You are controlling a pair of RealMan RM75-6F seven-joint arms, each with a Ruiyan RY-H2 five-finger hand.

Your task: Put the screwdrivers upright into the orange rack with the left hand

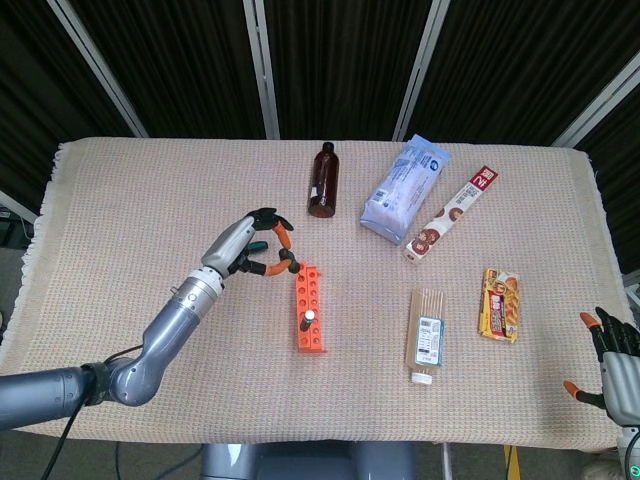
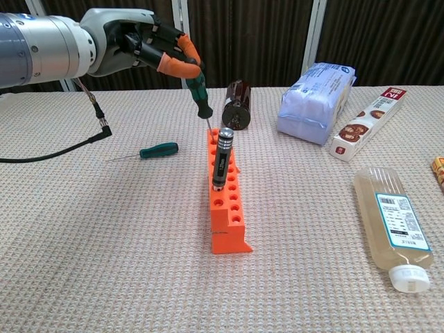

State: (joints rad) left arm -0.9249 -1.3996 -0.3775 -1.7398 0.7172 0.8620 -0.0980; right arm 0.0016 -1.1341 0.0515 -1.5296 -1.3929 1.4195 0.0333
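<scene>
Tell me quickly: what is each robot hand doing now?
Left robot hand: holding the green screwdriver over the orange rack.
Right robot hand: open, holding nothing.

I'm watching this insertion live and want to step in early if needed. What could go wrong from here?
The left hand pinches the green screwdriver only by its handle top, so it might tilt or slip in the far rack hole. The black screwdriver stands close by and could be knocked. Another green screwdriver is yet to be placed.
</scene>
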